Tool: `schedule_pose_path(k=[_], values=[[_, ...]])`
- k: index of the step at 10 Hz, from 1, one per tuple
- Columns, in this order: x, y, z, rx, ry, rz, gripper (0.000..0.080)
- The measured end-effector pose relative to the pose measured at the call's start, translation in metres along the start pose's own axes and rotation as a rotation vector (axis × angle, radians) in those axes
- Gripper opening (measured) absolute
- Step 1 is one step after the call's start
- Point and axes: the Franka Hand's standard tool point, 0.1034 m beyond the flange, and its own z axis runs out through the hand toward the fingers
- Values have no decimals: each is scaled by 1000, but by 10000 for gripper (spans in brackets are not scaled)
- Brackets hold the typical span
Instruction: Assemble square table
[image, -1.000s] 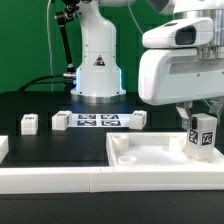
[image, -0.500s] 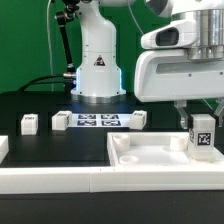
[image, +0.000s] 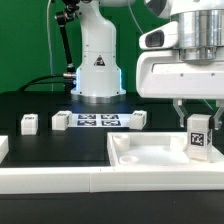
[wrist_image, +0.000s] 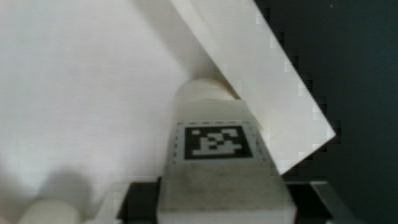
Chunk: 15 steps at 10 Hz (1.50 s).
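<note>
The white square tabletop (image: 140, 152) lies at the front of the black table (image: 40, 100), towards the exterior view's right, with its raised rim (image: 118, 150) facing up. One leg (image: 200, 136) stands upright over the end of the tabletop at the exterior view's right, its black-and-white tag turned to the camera. The gripper (image: 199, 120) comes straight down on it, jaws closed on the leg's upper part, one finger on each side.

The exterior view does not settle whether the leg's lower end touches the tabletop. The wrist view looks down along the leg (wrist_image: 217, 140): its tag is sharp, its far end sits close in against the slanting rim (wrist_image: 258, 70), and the flat inside of the tabletop (wrist_image: 89, 90) spreads out to one side. The gripper (wrist_image: 217, 198) shows there only as dark finger edges beside the leg.

Only the exterior view shows the rest: three loose legs (image: 29, 123) lie in a row further back, well apart from the tabletop, with the marker board (image: 97, 120) between two of them. A long white rail (image: 50, 180) runs along the front edge, and the arm's base (image: 97, 65) stands behind the marker board
</note>
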Motion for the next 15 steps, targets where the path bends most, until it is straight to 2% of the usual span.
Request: schedule_pose_path(k=[4,7,8,9,10,11,15], values=[[0,1,0,6,-10,294,290],[1,1,0,9,-10,302,290],[3,1,-1,10,-10,214,472],[1,0,-1,6,-14,168,591],[2,0,0,6,-13,53,591],[2,-1,0,7,-13,-51,637],[2,-2,1,10,-10,-347,649]])
